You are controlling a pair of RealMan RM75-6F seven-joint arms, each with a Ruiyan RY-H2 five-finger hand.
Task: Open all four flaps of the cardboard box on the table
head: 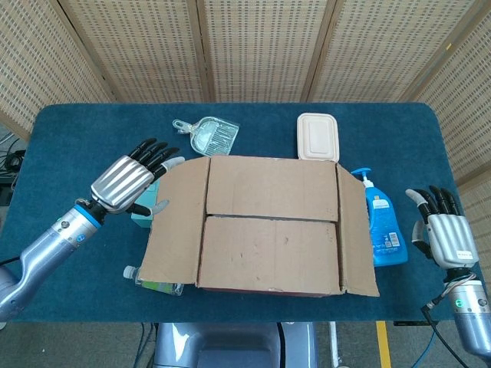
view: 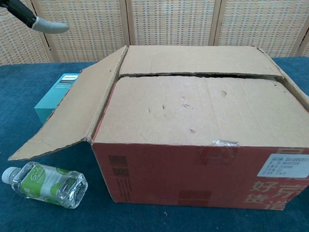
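Sitting mid-table, the box [head: 272, 226] has its left flap [head: 176, 222] folded out and sloping down to the left, its right flap [head: 357, 238] also turned outward, and its far flap [head: 272, 188] and near flap [head: 268, 253] lying flat and closed, meeting along a seam across the top. The left hand [head: 130, 182] hovers just left of the left flap, fingers spread and holding nothing, fingertips pointing toward the flap's far corner (whether they touch it cannot be told). The right hand [head: 445, 234] hangs well right of the box near the table's [head: 69, 138] right edge, fingers apart and empty.

A teal carton [view: 53, 99] sits left of the box, partly under the left flap, and a small bottle [view: 46, 185] lies on its side near the box's near-left corner. Beyond the box are a clear dustpan [head: 209, 136] and a white lidded container [head: 317, 136]. A blue soap bottle [head: 382, 224] lies just right of the right flap.
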